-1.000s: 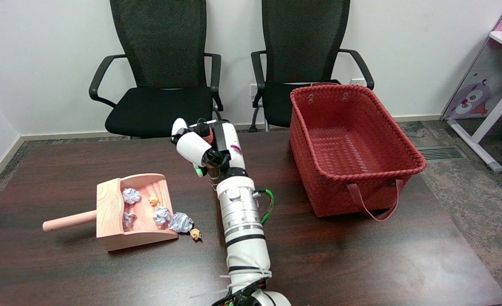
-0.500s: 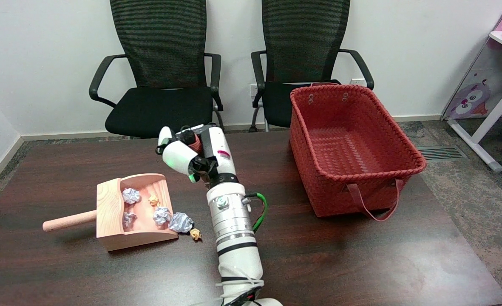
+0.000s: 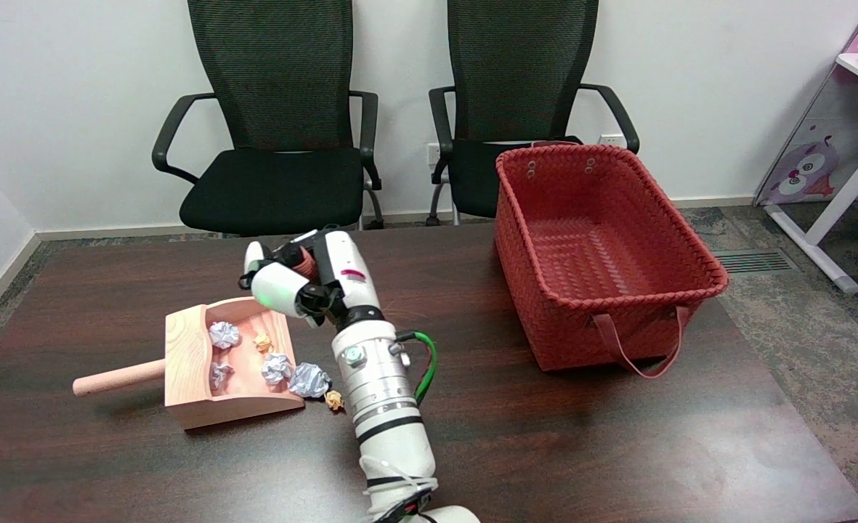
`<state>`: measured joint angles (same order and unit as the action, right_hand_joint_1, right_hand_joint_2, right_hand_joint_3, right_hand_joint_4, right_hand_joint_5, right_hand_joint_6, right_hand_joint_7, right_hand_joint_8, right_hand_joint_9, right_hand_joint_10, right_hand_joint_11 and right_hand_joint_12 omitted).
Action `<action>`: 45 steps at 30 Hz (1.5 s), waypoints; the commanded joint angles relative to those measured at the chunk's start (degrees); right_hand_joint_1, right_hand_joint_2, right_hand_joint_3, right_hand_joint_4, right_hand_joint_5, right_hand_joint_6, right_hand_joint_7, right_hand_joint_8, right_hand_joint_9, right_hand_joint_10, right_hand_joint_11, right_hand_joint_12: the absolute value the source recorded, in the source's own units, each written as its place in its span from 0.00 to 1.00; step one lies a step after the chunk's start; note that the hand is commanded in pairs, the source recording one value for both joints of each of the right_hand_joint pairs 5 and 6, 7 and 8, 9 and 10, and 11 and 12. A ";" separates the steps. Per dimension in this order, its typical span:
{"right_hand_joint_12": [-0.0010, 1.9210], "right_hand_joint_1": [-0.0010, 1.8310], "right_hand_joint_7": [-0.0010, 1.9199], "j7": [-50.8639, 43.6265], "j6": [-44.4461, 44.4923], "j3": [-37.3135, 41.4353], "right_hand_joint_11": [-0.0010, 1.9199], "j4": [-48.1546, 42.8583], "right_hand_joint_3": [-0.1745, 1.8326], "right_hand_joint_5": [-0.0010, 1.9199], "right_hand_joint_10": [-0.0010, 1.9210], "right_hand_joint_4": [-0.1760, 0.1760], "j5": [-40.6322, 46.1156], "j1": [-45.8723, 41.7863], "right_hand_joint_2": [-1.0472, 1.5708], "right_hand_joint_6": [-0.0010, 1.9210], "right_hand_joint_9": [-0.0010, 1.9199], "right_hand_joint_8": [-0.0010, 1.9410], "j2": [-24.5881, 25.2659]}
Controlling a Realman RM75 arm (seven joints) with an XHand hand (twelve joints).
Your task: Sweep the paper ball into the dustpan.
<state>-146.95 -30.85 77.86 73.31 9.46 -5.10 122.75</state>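
The dark wooden surface (image 3: 617, 450) fills the lower frame. Behind it, at the top, stand 2 black mesh chairs (image 3: 276, 116). A red woven basket (image 3: 596, 254) sits on the surface at centre right. The right arm (image 3: 378, 385) rises from the bottom centre toward the middle left. Left of it lies the wooden dustpan (image 3: 189, 363), its round handle pointing to the left edge. The right hand (image 3: 301, 280) hovers just above and right of the dustpan's upper corner; its fingers (image 3: 276, 287) curl round a reddish-brown object, possibly a brush handle, though most of it is hidden. 4 crumpled balls lie inside the dustpan. A larger pale paper ball (image 3: 309, 380) rests at its open lip, and a small tan paper ball (image 3: 334, 399) lies just outside on the surface.
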 commanded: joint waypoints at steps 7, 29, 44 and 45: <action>1.00 0.35 1.00 0.17 1.70 1.87 1.00 -15.35 0.95 1.00 1.00 0.72 -0.13 11.88 1.00 1.00 1.00 0.99 0.12; 1.00 0.30 1.00 0.34 -13.06 0.27 1.00 -22.11 1.00 1.00 1.00 0.66 6.31 14.89 1.00 1.00 1.00 0.99 -0.23; 1.00 0.31 1.00 0.84 -24.08 -6.48 1.00 -24.82 0.96 1.00 1.00 0.59 17.26 17.77 0.97 1.00 1.00 0.99 -3.62; 1.00 0.31 1.00 0.71 -24.08 -5.94 1.00 -24.64 0.96 1.00 1.00 0.59 17.26 17.36 0.97 1.00 1.00 0.99 -3.49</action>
<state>-146.46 -44.66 76.11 52.20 18.75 9.95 121.67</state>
